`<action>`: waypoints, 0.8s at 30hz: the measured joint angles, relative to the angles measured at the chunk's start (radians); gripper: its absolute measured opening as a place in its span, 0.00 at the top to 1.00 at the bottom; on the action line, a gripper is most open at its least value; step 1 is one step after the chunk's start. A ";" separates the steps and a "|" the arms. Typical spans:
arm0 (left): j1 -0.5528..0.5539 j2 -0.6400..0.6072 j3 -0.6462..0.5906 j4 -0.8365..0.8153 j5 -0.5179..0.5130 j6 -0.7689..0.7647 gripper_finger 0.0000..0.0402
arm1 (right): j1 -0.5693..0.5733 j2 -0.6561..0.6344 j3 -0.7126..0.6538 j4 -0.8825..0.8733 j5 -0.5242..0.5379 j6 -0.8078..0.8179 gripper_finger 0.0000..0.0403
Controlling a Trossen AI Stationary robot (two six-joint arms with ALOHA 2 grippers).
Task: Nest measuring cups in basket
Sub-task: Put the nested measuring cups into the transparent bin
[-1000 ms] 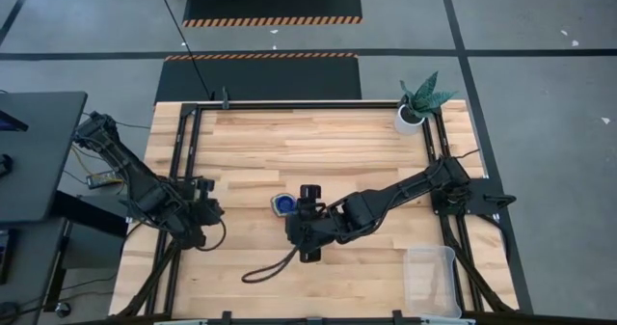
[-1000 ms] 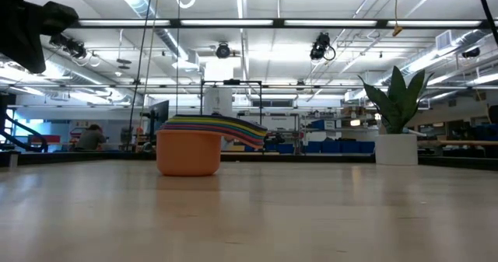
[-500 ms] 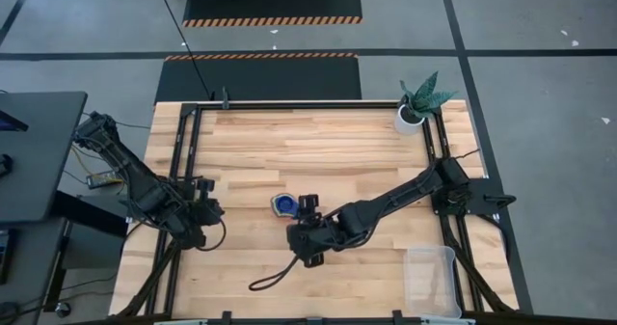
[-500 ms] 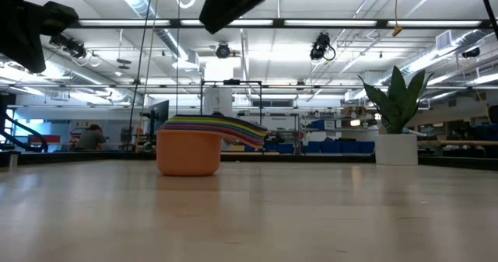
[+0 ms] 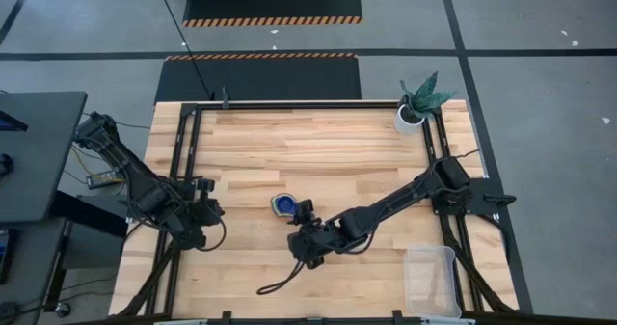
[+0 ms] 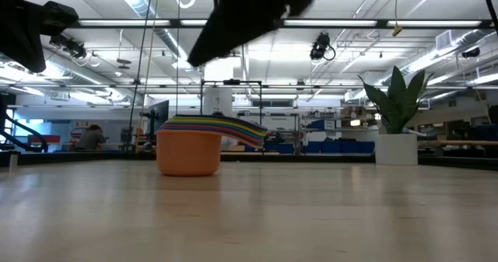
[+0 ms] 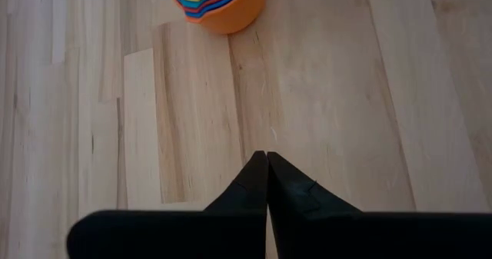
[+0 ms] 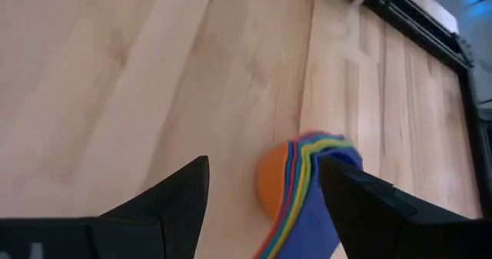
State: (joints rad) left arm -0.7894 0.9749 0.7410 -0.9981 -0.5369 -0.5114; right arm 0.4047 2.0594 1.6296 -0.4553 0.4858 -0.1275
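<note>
The stacked cups are set on the worktop, far from the basket. The right hand, open and empty, has been moved nearer them. The left hand is kept clenched and empty.

A light wooden table of long planks sits inside a black metal frame. At one far corner of it stands a small white pot holding a spiky green plant. On the grey floor beyond the table lie two black mats edged with orange-and-black hazard stripes. A dark desk stands beside the table. A black cable curls across the planks. In the low view a person sits far off in the hall under ceiling strip lights.
</note>
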 joint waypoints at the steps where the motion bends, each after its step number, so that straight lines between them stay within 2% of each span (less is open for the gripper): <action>1: 0.000 0.000 0.000 0.000 0.000 0.000 0.98 | 0.003 0.000 -0.018 0.016 0.015 -0.012 0.37; 5: 0.000 0.000 0.000 0.000 0.000 0.000 0.98 | 0.016 0.002 -0.085 0.135 0.139 -0.099 0.37; 8: 0.000 0.000 0.000 0.000 0.000 0.000 0.98 | 0.016 0.002 -0.115 0.206 0.165 -0.159 0.37; 16: 0.000 0.000 0.000 0.000 0.000 0.000 0.98 | -0.014 0.002 -0.132 0.302 0.036 -0.159 0.37; 24: 0.000 0.000 0.000 0.000 0.000 0.000 0.98 | -0.062 0.002 -0.132 0.301 0.006 -0.126 0.37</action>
State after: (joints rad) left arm -0.7895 0.9749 0.7410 -0.9981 -0.5369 -0.5114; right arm 0.3428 2.0609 1.4979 -0.1544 0.4919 -0.2536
